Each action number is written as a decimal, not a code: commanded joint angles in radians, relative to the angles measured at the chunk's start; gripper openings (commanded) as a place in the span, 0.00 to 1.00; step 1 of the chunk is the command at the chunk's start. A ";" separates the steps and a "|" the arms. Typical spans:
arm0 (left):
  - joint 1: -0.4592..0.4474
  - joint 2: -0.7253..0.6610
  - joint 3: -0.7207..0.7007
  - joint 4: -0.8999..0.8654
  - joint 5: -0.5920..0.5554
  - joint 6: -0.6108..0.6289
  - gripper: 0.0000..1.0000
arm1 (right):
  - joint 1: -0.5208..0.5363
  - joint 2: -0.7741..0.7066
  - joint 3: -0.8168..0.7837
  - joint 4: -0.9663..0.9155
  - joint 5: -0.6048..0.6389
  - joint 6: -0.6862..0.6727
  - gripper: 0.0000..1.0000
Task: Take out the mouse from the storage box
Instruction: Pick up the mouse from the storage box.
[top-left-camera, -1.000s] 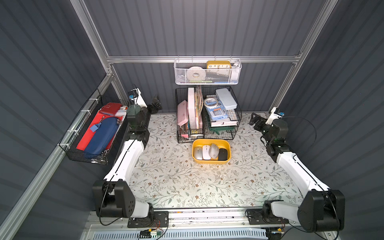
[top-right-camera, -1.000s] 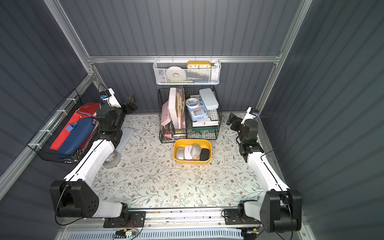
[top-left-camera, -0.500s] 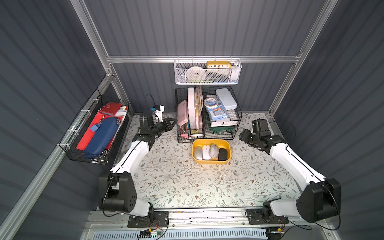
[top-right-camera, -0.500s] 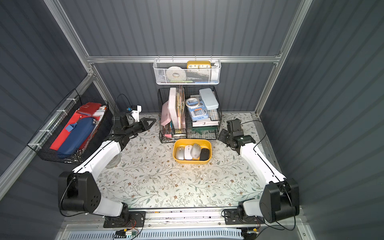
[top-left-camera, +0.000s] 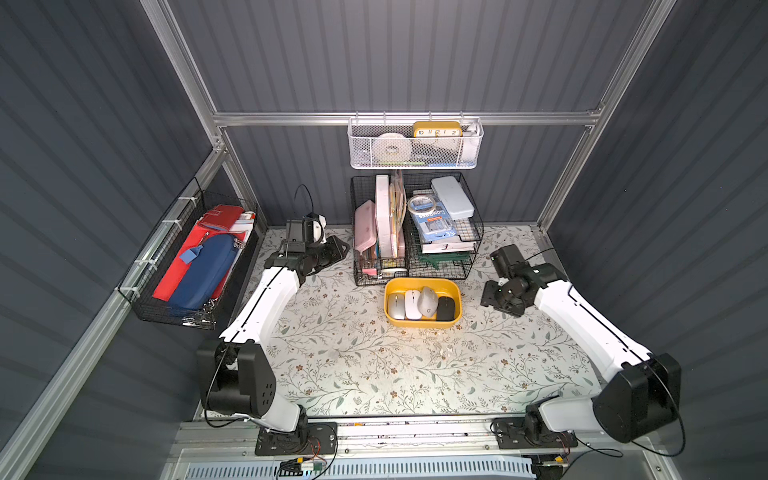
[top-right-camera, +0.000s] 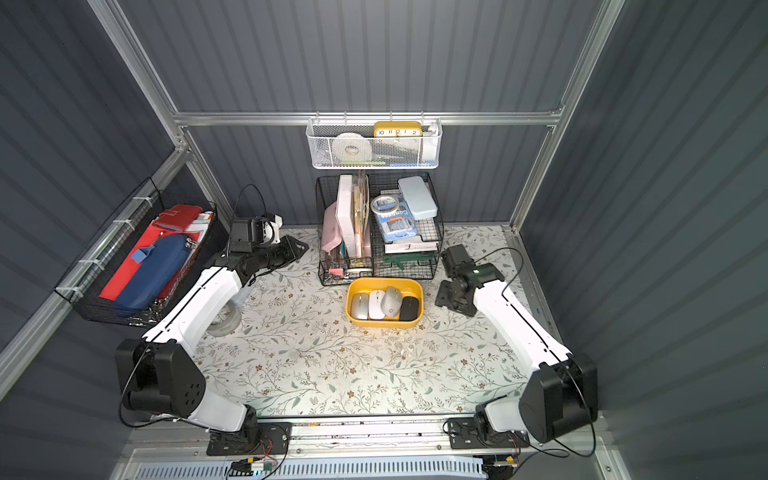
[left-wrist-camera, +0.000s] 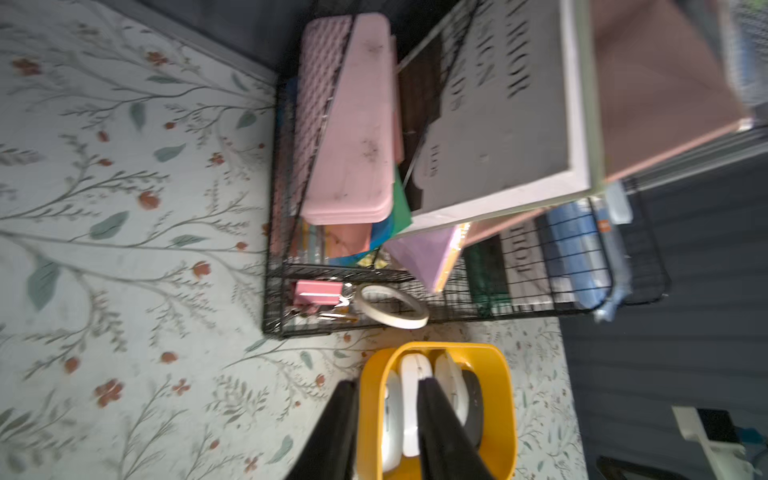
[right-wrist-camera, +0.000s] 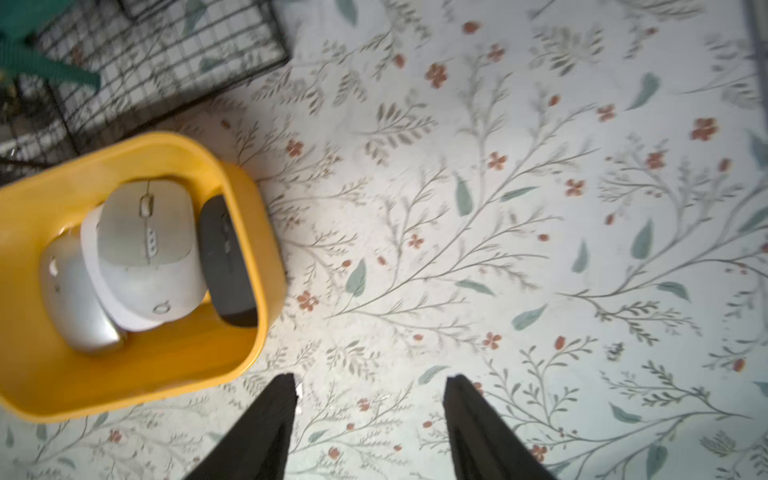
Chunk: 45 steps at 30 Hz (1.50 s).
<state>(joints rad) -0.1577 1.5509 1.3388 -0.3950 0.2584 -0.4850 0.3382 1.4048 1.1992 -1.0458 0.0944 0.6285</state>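
Sitting on the floral tabletop, just in front of the black wire baskets: the mustard-yellow storage box. Held four mice side by side, silver, white, grey and black, all untouched. Flanked to the left by the left gripper, apart from the box beside the baskets, jaws narrowly parted and empty. Flanked to the right by the right gripper, near the box's end, jaws wider apart, likewise empty.
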 joint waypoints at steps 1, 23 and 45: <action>-0.019 0.051 -0.017 -0.214 -0.204 0.001 0.47 | 0.076 0.024 0.029 -0.035 -0.176 -0.005 0.63; -0.031 0.043 -0.129 -0.116 -0.041 0.004 0.80 | 0.188 0.442 0.207 0.276 -0.279 -0.052 0.83; -0.031 0.046 -0.110 -0.116 -0.029 0.039 0.81 | 0.159 0.645 0.295 0.327 -0.289 -0.084 0.83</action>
<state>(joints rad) -0.1837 1.6180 1.2163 -0.5018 0.2173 -0.4751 0.4995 2.0228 1.4788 -0.6937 -0.1741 0.5549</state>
